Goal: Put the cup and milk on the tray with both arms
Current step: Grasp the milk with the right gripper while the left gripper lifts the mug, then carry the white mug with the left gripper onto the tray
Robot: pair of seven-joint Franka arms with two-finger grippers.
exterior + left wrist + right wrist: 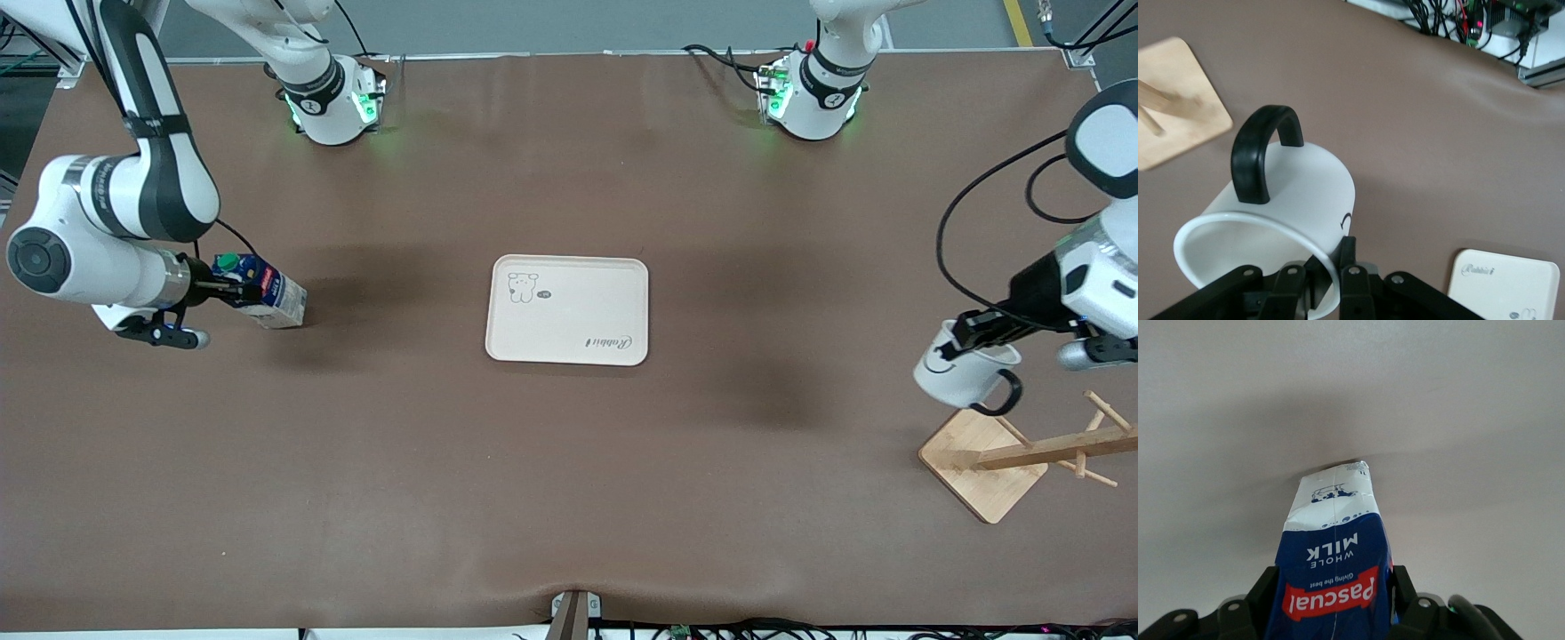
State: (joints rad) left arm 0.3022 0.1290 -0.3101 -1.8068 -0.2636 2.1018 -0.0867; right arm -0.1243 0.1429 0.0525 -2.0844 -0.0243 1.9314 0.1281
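**Op:** I see the right gripper (233, 291) with fingers either side of the milk (269, 297), carton upright on the bench (569, 498); whether they grip yet, I cannot tell.

**Log:** Left?

**Op:** Left gripper (965, 338) clenched on the cup (962, 372) rim, above the wooden rack (982, 471). Tray (569, 311) lies midway between them, bare.

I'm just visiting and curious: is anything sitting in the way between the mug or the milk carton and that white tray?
Nothing visible. Bare brown table lies between the tray and both the milk, between the right gripper's fingers, and the cup, held by the left gripper above the wooden rack.
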